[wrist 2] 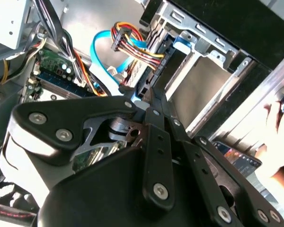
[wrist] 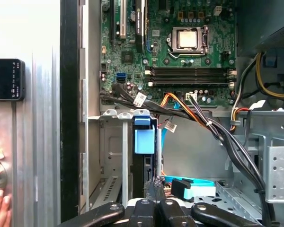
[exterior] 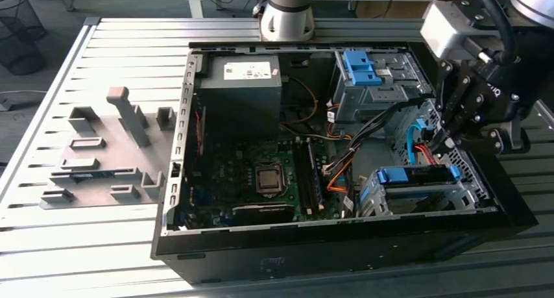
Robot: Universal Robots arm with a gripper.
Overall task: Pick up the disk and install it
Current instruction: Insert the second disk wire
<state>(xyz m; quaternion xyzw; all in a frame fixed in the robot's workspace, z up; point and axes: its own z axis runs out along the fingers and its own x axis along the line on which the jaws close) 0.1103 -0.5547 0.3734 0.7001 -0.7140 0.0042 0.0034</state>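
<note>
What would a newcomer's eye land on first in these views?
The open computer case on the slatted table, its motherboard bare. At the exterior view's right the gripper hangs over the drive cage, where the disk with its blue frame sits. A hand rests outside the case wall in the second wrist view.

A hand (wrist 2: 280, 137) is cut off at the second wrist view's right edge. A phone (wrist: 7, 79) is cut by the first wrist view's left edge. Gripper (exterior: 443, 137) fingertips are in front of cables (exterior: 416, 137).
</note>
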